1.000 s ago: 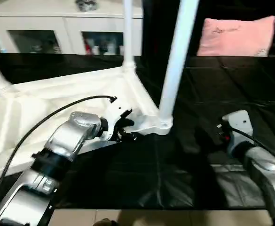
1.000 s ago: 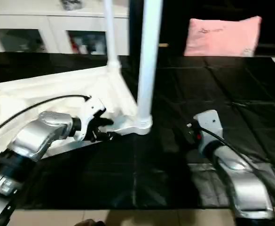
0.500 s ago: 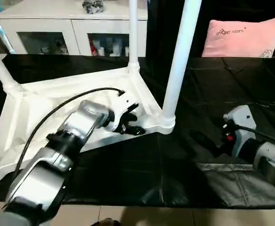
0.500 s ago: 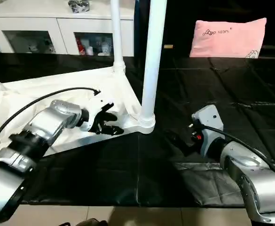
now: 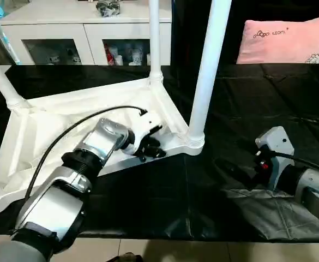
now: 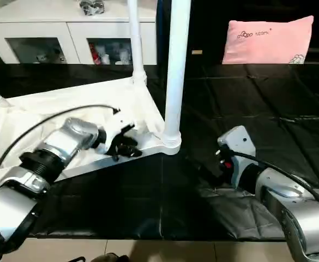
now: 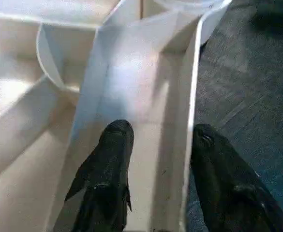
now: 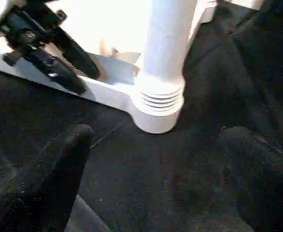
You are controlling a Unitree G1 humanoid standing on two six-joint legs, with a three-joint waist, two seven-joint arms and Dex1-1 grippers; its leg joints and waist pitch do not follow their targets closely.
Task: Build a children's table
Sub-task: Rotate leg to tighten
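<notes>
Straddling the tabletop [image 5: 66,117] rim, left claw [image 5: 148,150]; right claw [image 8: 156,164] gapes empty near leg [image 5: 203,82].

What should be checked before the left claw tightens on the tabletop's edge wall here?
1. Left claw straddles the tabletop edge wall: ok, one finger inside, one outside.
2. Fingers clamped on the wall: cannot tell.
3. Near leg upright in its corner socket: ok.
4. Right claw open, apart from that leg: ok.
5. All four legs fitted: cannot tell.

pink pillow [image 5: 283,41], white glass-door cabinet [image 5: 83,33], black cloth [image 5: 257,109]
</notes>
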